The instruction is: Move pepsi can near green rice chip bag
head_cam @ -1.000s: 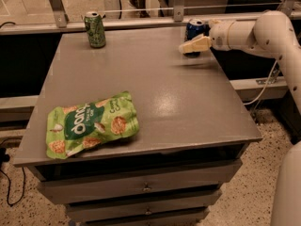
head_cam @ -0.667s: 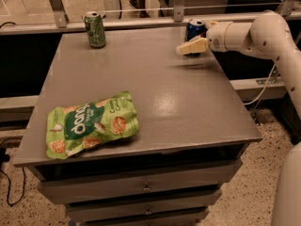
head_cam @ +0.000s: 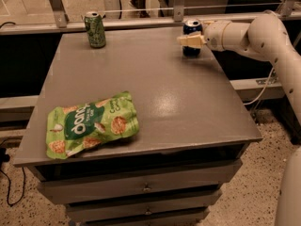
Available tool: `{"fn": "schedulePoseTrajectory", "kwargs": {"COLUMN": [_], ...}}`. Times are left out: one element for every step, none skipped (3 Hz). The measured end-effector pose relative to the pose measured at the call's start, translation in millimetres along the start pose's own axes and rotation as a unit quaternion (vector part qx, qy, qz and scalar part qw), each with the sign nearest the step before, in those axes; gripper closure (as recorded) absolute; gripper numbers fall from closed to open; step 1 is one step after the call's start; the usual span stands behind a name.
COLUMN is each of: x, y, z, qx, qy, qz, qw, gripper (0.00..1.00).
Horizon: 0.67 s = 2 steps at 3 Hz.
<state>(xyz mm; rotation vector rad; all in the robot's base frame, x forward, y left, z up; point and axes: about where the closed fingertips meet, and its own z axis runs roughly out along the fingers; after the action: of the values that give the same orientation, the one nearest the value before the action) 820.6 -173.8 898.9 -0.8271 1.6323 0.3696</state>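
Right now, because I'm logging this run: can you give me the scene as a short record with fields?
pepsi can: upright, far right part of the table
gripper: at the pepsi can, arm reaching in from the right
green rice chip bag: lying flat, near left corner
green can: upright, far left corner
table: grey top, drawers below
task state: pepsi can and green rice chip bag lie at opposite corners, not yet near

Dim, warm lighting from above. Soft glare lies right of the bench [head_cam: 141,65] centre. The gripper [head_cam: 190,40], near the far right corner, is evenly lit.
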Motion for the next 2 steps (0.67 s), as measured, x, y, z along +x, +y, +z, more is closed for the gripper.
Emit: {"fn": "schedulePoseTrajectory", "kwargs": {"x": [-11,-46], "y": [0,16], "z": [-8,-26], "qx": [0.006,-0.013], "qy": [-0.01,-0.037], "qz": [-0.007,0.011], "qw": [0.9999,0.9992], "gripper": [0.63,0.87]}}
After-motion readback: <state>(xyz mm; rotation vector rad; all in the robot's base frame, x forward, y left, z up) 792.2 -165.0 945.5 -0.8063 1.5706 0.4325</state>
